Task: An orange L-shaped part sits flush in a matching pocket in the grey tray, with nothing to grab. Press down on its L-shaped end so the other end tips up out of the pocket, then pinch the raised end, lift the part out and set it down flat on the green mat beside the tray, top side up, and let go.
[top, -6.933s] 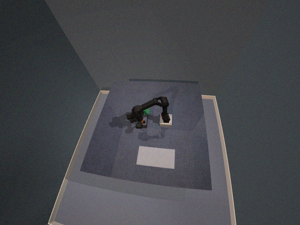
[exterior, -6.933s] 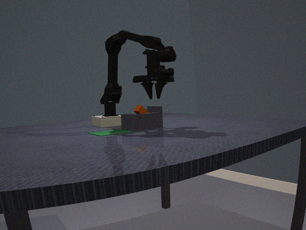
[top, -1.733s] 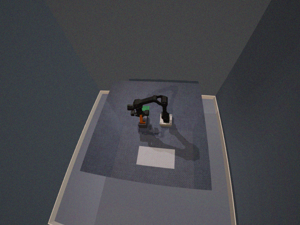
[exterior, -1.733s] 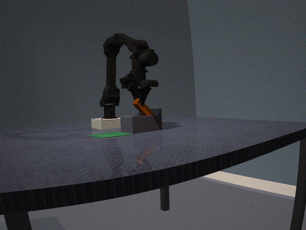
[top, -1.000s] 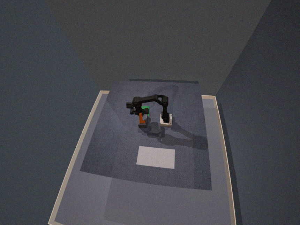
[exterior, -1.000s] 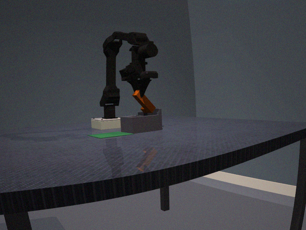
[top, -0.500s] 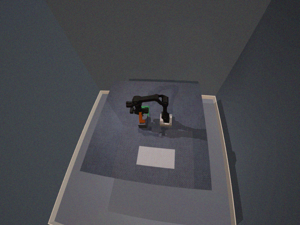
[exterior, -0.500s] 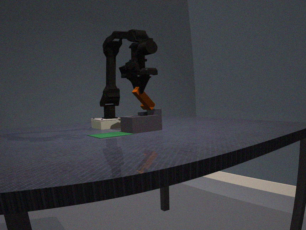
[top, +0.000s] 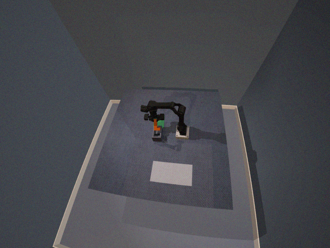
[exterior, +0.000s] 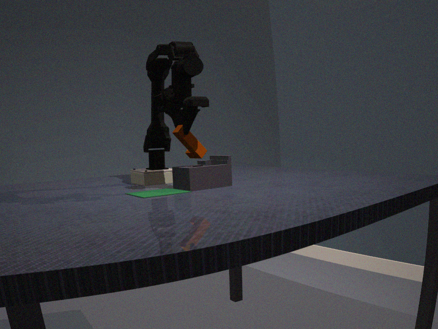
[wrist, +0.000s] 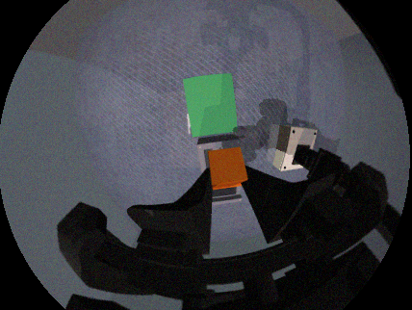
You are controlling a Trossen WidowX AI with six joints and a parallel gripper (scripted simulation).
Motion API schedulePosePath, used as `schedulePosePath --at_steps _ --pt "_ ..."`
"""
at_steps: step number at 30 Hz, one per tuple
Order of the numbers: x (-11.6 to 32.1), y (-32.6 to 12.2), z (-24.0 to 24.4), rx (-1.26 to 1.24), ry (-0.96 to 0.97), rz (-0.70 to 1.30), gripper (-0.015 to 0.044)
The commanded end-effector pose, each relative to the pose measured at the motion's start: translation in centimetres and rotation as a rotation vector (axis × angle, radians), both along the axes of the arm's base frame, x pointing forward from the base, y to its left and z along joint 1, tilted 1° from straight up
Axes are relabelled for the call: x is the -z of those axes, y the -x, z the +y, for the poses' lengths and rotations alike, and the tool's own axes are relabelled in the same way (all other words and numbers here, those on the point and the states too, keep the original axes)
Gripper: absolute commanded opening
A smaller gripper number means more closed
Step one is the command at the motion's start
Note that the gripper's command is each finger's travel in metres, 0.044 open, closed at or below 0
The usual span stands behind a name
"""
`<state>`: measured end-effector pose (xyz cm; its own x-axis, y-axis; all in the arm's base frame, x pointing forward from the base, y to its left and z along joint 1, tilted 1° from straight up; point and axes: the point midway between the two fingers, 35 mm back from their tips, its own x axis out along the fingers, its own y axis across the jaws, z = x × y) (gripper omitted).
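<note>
The orange L-shaped part [top: 155, 126] [exterior: 191, 144] [wrist: 228, 167] hangs above the grey tray [top: 156, 139] [exterior: 212, 176] [wrist: 202, 161], clear of it. It is steeply tilted, with its plain end up and its L-shaped end low. My gripper [exterior: 184, 131] [wrist: 224, 169] is shut on the part near its raised end. In the top view the fingertips are hidden behind the arm and part. The green mat [top: 160, 123] [exterior: 155, 192] [wrist: 210, 105] lies on the table right beside the tray's end, with nothing on it.
The arm's pale base [top: 179, 136] [exterior: 141, 176] [wrist: 283, 159] stands to one side of the tray. The tray has a raised wall [exterior: 220, 157] at its far end in the exterior view. A white rectangle [top: 171, 173] lies farther off in the top view.
</note>
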<state>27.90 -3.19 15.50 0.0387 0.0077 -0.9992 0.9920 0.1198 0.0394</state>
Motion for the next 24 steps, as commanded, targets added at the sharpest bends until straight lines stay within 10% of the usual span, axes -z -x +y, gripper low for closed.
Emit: schedulePosePath --at_steps 1,24 --pt "0.1 -0.2 -1.5 -0.003 -0.003 -0.001 0.0000" --pt "0.1 -0.5 -11.1 -0.003 0.005 -0.001 0.0000"
